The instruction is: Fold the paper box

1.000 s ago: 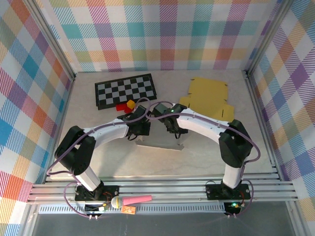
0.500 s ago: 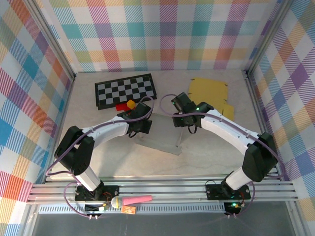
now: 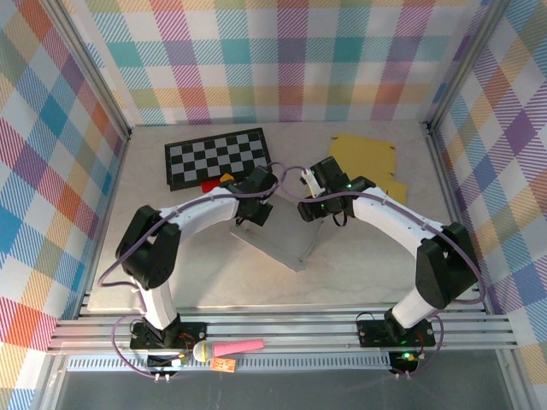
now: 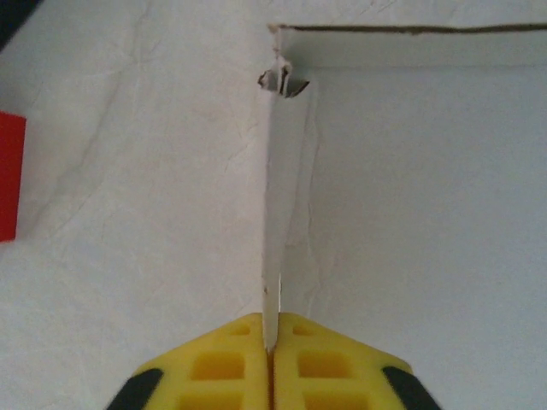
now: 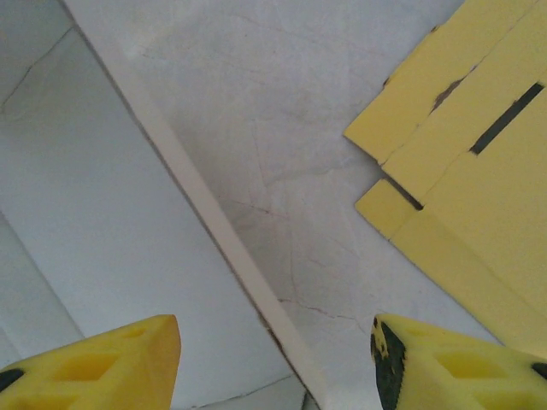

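- Pale marbled table (image 3: pixel 197 273), plaid walls on three sides.
- White box (image 3: pixel 278 243) mid-table between the two arms, mostly flat and unfolded, slanting from beside the board toward the near right. In the left wrist view, a broad panel (image 4: pixel 410 213) flat on the table, with two thin flaps (image 4: pixel 282 196) standing upright on edge. In the right wrist view, the panel (image 5: pixel 102 213) at left, with a raised edge running diagonally across.
- Yellow sheet (image 3: pixel 363 158) flat at the far right of the table, apart from the box; slotted corners near in the right wrist view (image 5: pixel 479 162).
- Checkered board (image 3: pixel 218 158) flat at the far left, just beyond the left wrist.
- Left arm (image 3: pixel 192 218) reaching in from the near left; right arm (image 3: pixel 393 218) arching in from the near right; both wrists at the far end of the box.
- Left claw (image 4: pixel 272 329) pinched tight on one flap, yellow fingers (image 4: pixel 222 359) pressed against it from both sides.
- Right claw (image 5: pixel 272 342) wide, holding nothing, one finger on each side of the raised edge of the box; touching it or not, cannot tell.
- Red block (image 3: pixel 209 184) and yellow block (image 3: pixel 226 178) side by side at the near edge of the board, just beside the left wrist; a strip of the red block at the left edge of the left wrist view (image 4: pixel 7 175).
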You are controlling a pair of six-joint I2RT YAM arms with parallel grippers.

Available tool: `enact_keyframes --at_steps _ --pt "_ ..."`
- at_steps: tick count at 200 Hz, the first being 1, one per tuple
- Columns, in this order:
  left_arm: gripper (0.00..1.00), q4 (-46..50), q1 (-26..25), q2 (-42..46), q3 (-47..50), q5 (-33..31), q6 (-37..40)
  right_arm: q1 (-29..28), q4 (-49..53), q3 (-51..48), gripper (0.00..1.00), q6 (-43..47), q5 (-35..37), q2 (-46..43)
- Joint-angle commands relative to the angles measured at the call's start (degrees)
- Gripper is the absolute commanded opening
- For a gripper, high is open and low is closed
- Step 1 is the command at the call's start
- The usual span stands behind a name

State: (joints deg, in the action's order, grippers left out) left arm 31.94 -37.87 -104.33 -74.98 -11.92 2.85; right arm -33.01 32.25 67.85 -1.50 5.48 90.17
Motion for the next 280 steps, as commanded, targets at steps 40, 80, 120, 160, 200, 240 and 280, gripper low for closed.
enact_keyframes --at_steps 40,80,120,160,200,240,280 --pt "0.36 6.94 -0.45 -5.16 -10.8 -1.91 -3.34 -0.12 3.19 0.52 0.62 -11.42 -2.05 -0.91" --pt "0.39 8.53 -0.45 -5.15 -16.88 -1.39 -6.76 0.13 5.34 1.38 0.62 -15.23 -2.51 -1.74" --pt "0.47 10.07 1.47 -1.94 -20.56 -3.51 -13.92 0.17 4.81 2.52 0.59 -14.47 -5.96 -5.82" --pt "0.47 11.46 10.55 9.1 -18.75 0.88 -27.8 0.15 4.1 4.59 0.58 -9.21 -21.74 -10.69" --pt "0.47 13.95 17.52 24.6 -11.45 10.36 -34.07 -4.22 11.78 11.08 0.58 -3.23 -26.82 -8.58" --pt "0.52 14.91 20.99 41.09 1.91 21.45 -37.22 -11.23 18.6 16.97 0.58 1.97 -17.73 -3.11" --pt "0.49 17.25 20.99 52.45 13.68 23.29 -39.76 -15.85 22.87 22.78 0.61 5.53 -9.13 3.95"
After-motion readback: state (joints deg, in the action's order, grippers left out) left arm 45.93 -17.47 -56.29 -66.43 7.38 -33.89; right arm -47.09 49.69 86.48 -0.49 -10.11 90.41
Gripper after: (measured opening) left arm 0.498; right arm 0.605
